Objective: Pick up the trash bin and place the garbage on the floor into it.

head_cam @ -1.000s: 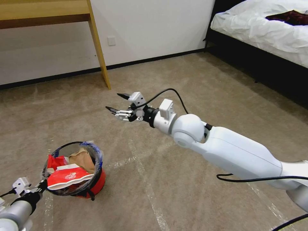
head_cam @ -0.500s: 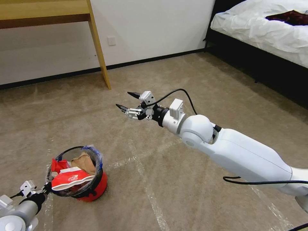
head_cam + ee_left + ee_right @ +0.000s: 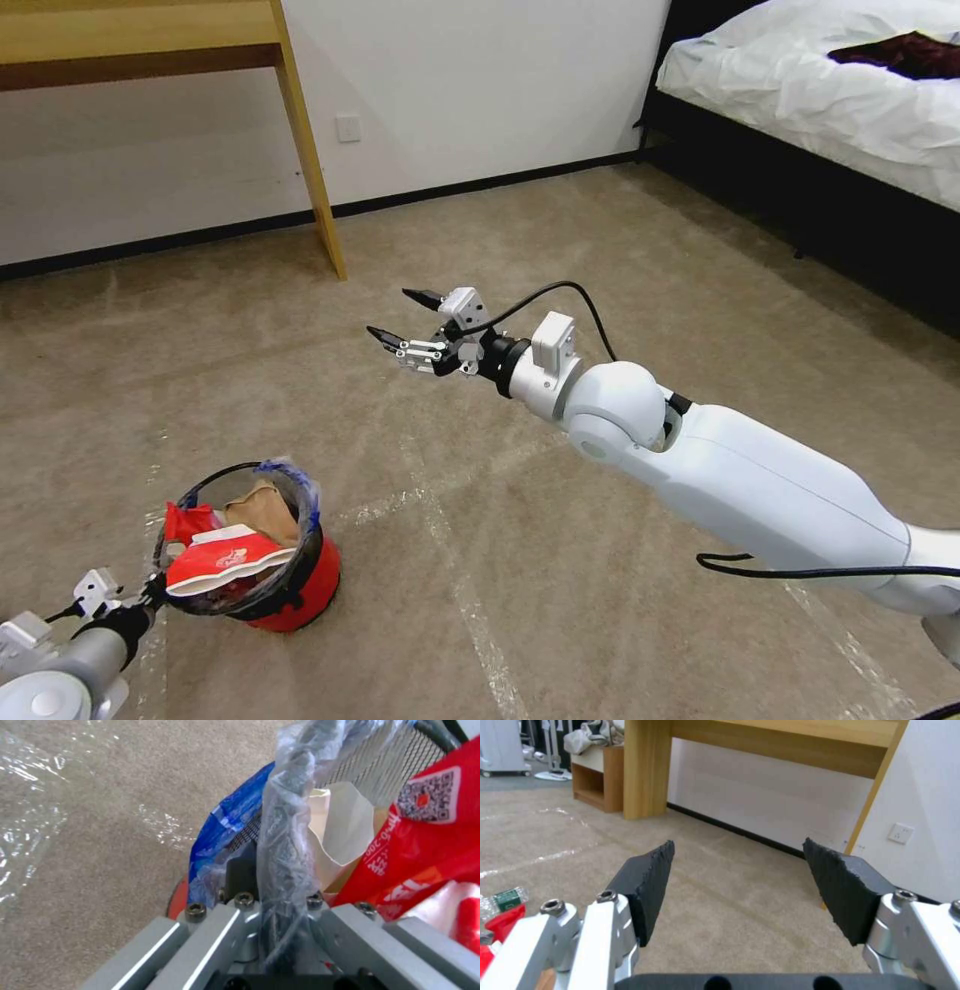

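Left wrist view: your left gripper (image 3: 280, 930) is clamping its jaws on the black rim and crinkled liner of the trash bin (image 3: 285, 832), the rim pinched between the metal fingers (image 3: 210, 941). Beyond the grip, a red wrapper (image 3: 425, 847) with a printed code and white paper (image 3: 345, 828) are lying packed inside the bin, and blue liner plastic is folded over the outside of the rim. In the head view, you are looking at the trash bin (image 3: 295, 590) sitting low against the floor (image 3: 600, 620), tilted toward the left gripper (image 3: 150, 592), with taped lines crossing the carpet just beside it. Your right gripper (image 3: 397, 316) is hanging well above and beyond the bin, jaws wide apart and holding nothing, pointing toward the wooden desk leg (image 3: 310, 150). Its dark pads (image 3: 650, 888) are framing bare carpet.
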Motion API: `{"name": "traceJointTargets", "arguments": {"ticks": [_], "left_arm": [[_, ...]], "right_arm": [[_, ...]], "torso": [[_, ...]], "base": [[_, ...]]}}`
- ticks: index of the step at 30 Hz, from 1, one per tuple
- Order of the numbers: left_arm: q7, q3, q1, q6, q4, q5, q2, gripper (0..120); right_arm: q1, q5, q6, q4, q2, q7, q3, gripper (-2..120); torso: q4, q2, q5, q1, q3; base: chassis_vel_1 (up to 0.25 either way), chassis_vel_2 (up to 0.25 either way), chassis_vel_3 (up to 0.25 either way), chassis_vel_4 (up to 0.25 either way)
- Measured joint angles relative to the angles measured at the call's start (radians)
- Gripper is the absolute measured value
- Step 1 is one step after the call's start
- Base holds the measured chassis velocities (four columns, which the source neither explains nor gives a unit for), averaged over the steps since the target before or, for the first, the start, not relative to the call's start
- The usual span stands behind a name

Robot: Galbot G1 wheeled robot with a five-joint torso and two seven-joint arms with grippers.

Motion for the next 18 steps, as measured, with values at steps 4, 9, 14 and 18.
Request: {"name": "traceJointTargets", "arguments": {"ticks": [4,9,14,18], "left_arm": [[-0.003,-0.002,0.007,0.001,-0.013,0.001,0.005,8],[-0.003,-0.002,0.012,0.002,-0.044,0.0,0.009,24],[-0.004,-0.002,0.019,0.002,-0.069,0.001,0.01,45],[-0.008,-0.009,0.031,0.002,-0.097,-0.002,0.01,63]], "right_arm": [[-0.001,-0.003,0.001,-0.006,0.007,-0.002,0.0,70],[-0.005,-0.005,0.001,-0.009,0.011,-0.002,0.0,70],[-0.006,-0.005,0.002,-0.012,0.01,-0.003,0.001,70],[-0.004,-0.005,0.003,-0.014,0.012,-0.004,0.001,70]], "torso": [[-0.0003,0.0,-0.0013,0.0,0.0],[-0.0004,0.0,-0.0009,0.0,0.0],[-0.0002,0.0,-0.0008,0.0,0.0],[-0.0003,0.0,-0.0008,0.0,0.0]], "base": [[0.0,0.0,0.0,0.0],[0.0,0.0,0.0,0.0],[0.0,0.0,0.0,0.0],[0.0,0.0,0.0,0.0]]}}
